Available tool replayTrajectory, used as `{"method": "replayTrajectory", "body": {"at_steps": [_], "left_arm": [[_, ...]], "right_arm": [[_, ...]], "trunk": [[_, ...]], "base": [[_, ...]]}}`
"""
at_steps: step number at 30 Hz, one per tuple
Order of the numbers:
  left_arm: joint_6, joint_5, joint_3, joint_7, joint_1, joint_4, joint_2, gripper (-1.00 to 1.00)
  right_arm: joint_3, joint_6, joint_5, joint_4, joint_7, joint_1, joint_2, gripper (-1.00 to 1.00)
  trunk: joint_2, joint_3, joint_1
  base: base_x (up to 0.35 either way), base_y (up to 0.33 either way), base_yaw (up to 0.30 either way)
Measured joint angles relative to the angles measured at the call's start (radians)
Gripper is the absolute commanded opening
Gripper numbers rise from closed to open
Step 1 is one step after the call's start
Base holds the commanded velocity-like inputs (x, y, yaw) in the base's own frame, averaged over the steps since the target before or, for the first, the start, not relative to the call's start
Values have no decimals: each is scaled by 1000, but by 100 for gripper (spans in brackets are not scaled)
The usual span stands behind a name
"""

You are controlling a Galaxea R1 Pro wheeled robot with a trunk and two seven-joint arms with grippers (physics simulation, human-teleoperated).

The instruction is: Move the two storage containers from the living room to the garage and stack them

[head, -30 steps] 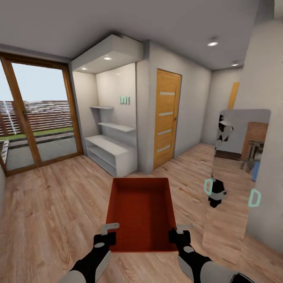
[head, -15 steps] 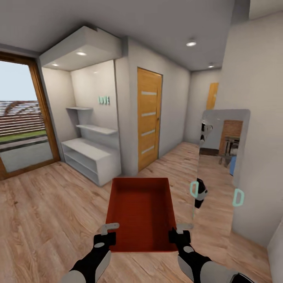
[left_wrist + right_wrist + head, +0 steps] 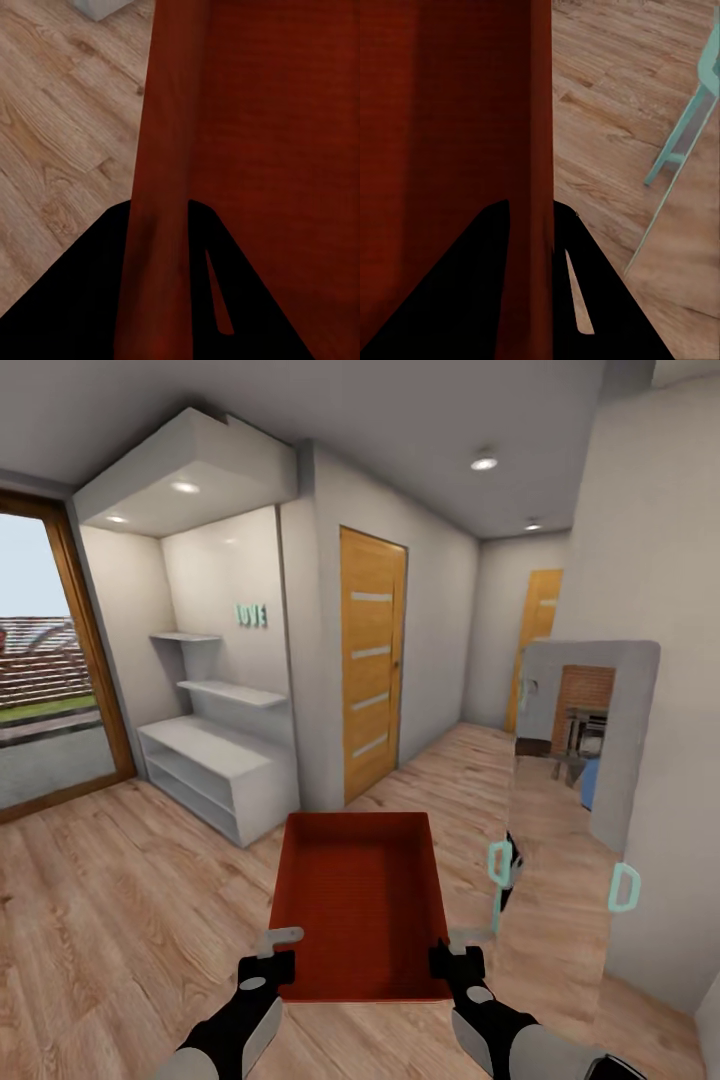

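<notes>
Room: a hallway-like space with pale walls, recessed ceiling lights, and a glazed wood-framed door (image 3: 45, 660) on the left giving onto an outdoor view.
Floor: light wood-plank floor (image 3: 120, 900) throughout; none of the dark concrete the garage should have, so I judge the robot is not there yet.
Built-in alcove: white shelf unit (image 3: 215, 760) with two upper shelves and small teal letters on its back wall.
Doors: one orange-wood door (image 3: 370, 665) with pale stripes just right of the alcove, a second like it (image 3: 535, 630) further down the corridor.
Mirror panel: a tall reflective panel (image 3: 575, 810) with teal handles on the right wall, showing a brick fireplace in reflection.
Task progress: one storage container (image 3: 362, 900) is lifted and in transit; placing it on the garage floor, fetching the second and stacking it all seem left to do.
Container position: held level in front of the robot, above the planks, between both arms, long side pointing away.
Left gripper (image 3: 268, 952): closed over the near left wall, fingers straddling that thin wall in the left wrist view.
Right gripper (image 3: 458, 950): clamped likewise on the near right wall, one finger inside, one outside.
</notes>
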Motion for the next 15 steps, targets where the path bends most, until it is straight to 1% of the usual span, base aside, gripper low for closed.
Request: {"method": "replayTrajectory", "body": {"at_steps": [15], "left_arm": [[0,-1,1,0,0,0,0,-100]], "right_arm": [[0,0,0,0,0,0,0,-100]], "trunk": [[0,0,0]], "base": [[321,0,0]]}}
